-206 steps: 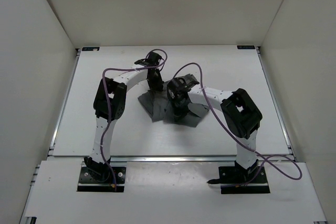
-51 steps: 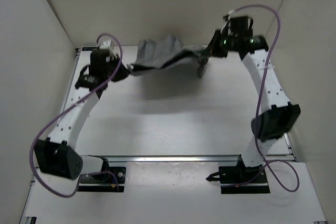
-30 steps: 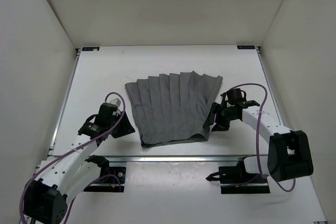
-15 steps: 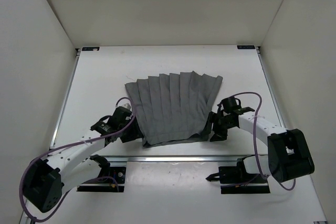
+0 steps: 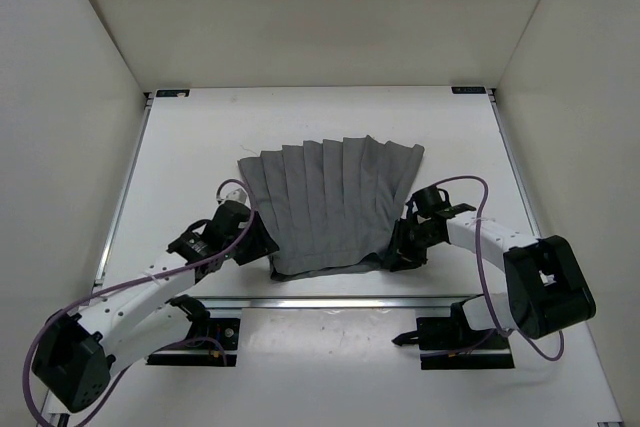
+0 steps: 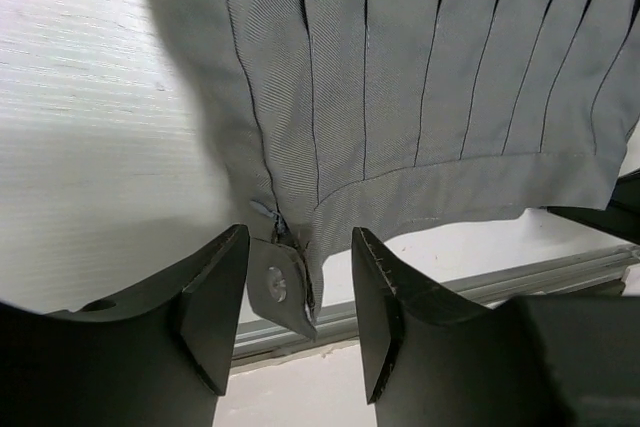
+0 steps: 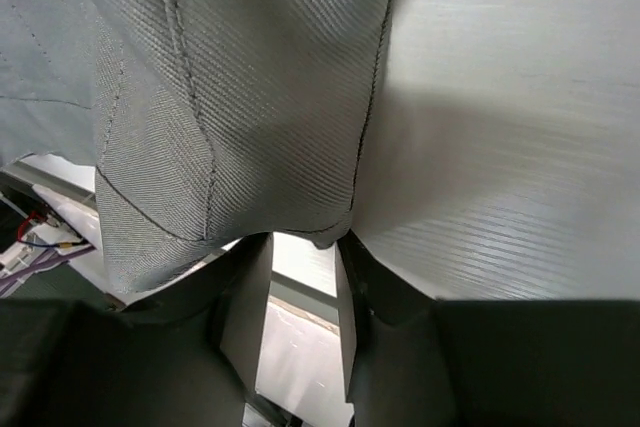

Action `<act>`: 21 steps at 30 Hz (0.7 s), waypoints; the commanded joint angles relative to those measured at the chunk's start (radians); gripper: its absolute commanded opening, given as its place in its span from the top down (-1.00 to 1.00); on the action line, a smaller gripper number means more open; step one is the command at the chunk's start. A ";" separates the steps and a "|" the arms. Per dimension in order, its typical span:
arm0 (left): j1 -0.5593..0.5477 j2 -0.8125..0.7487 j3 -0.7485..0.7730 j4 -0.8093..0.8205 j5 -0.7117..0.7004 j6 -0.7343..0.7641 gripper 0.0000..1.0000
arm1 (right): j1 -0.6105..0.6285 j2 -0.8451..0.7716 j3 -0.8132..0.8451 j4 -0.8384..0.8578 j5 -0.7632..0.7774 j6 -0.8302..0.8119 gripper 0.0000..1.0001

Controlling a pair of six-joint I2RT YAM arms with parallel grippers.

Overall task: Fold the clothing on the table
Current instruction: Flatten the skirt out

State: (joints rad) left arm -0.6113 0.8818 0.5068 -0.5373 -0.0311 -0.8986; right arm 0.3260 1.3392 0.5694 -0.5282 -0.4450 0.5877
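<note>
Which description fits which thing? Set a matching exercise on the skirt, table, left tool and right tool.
Things:
1. skirt
2. table
3. left tool
4. right tool

Descriptions:
A. wide open at the cloth's near left corner
B. white and flat, under everything
C. grey, pleated, spread out flat
D. jaws close together at the cloth's near right corner

Pairs: 1-C, 2-B, 3-A, 4-D

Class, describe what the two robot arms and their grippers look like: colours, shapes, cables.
Both the left arm and right arm have white links with boxy black joint housings. A purple cable loops along each. The left gripper and right gripper each have two flat dark fingers.
</note>
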 commanded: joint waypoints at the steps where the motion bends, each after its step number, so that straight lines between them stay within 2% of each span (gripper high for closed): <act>1: -0.030 0.037 0.032 0.048 0.013 -0.025 -0.12 | 0.002 0.012 -0.003 0.008 0.025 -0.009 0.40; 5: -0.073 0.140 0.039 0.048 0.026 -0.013 -0.15 | -0.008 -0.002 0.003 0.001 0.032 -0.008 0.16; 6: -0.071 0.155 0.033 0.069 0.046 -0.020 -0.07 | -0.015 -0.017 0.004 -0.006 0.038 -0.017 0.10; 7: -0.082 0.175 0.024 0.101 0.060 -0.017 0.38 | -0.008 -0.034 0.001 -0.013 0.042 -0.022 0.06; 9: -0.081 0.206 0.025 0.094 0.086 -0.007 1.00 | -0.033 -0.067 -0.005 -0.012 0.055 -0.020 -0.01; 12: -0.084 0.218 0.053 0.066 0.076 0.015 1.00 | -0.073 -0.120 -0.048 0.036 0.011 -0.005 -0.11; 16: -0.050 0.166 0.019 0.083 0.088 -0.005 1.00 | -0.058 -0.098 -0.052 0.039 0.071 0.009 -0.01; 18: -0.048 0.154 0.009 0.079 0.086 -0.005 1.00 | -0.090 -0.094 -0.084 0.085 0.039 0.017 0.39; 19: -0.041 0.146 0.000 0.077 0.089 -0.002 1.00 | -0.108 -0.095 -0.100 0.117 -0.007 0.015 0.92; 20: -0.028 0.137 -0.002 0.083 0.097 0.004 1.00 | -0.137 -0.095 -0.114 0.155 -0.035 0.012 1.00; 21: -0.016 0.129 -0.005 0.100 0.103 0.000 1.00 | -0.151 -0.091 -0.096 0.160 -0.069 0.015 1.00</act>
State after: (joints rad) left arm -0.6556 1.0473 0.5148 -0.4725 0.0483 -0.8993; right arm 0.2165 1.2423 0.4805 -0.4522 -0.4549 0.6003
